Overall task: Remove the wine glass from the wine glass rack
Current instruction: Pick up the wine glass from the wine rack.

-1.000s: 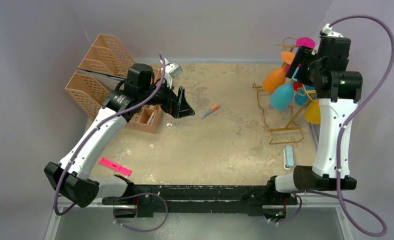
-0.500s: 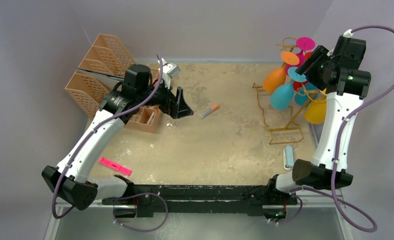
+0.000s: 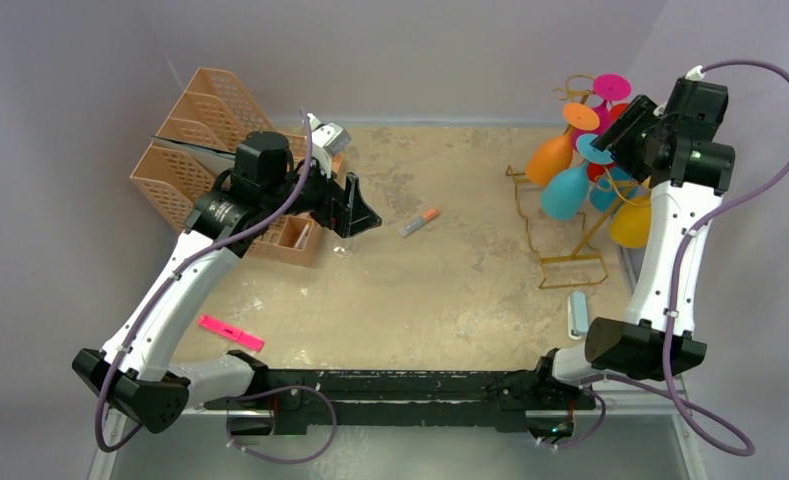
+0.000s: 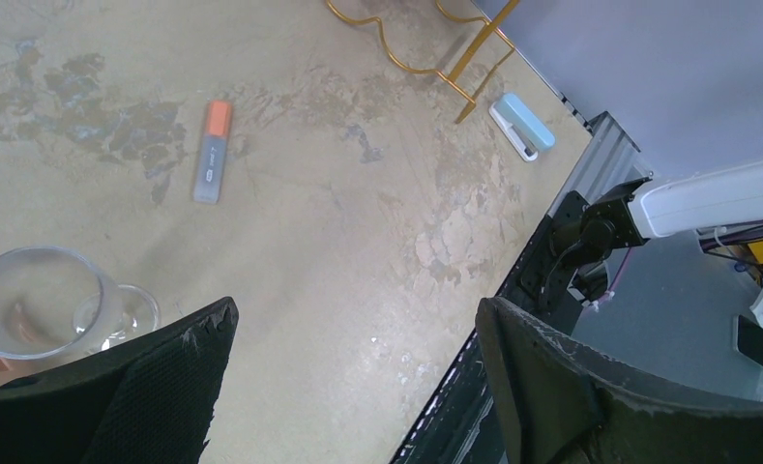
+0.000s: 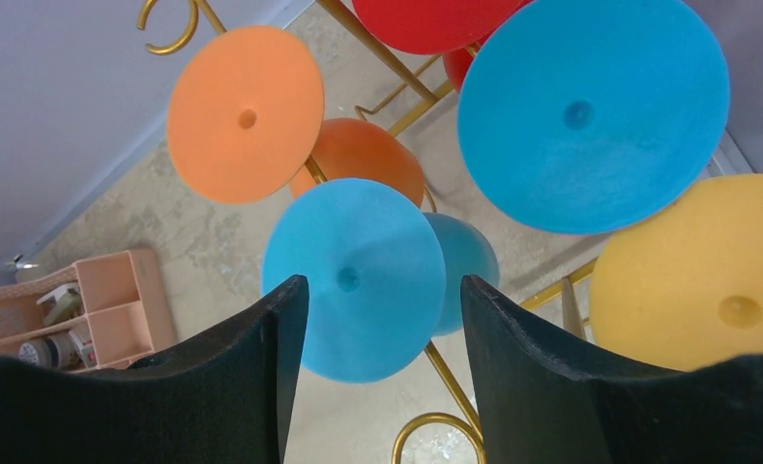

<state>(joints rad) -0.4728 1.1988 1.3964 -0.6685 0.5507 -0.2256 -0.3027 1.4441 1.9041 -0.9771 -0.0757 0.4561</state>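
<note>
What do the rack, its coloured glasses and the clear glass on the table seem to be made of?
Rack: shiny gold metal wire, thin and bent. Coloured glasses: probably plastic, opaque, matte, dimpled feet. Clear glass: glass or clear plastic; table shows through.

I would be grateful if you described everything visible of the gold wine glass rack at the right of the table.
The wine glass rack is a thin gold wire stand at the table's far right. Its wavy rectangular base lies flat; a slim post rises from it with curled hooks. Matte glasses hang bowl-down from the hooks: orange glass, blue glass, yellow glass, others red and pink. The right claw, open, frames the blue glass's foot near the top; I see no contact with the wire.
</note>
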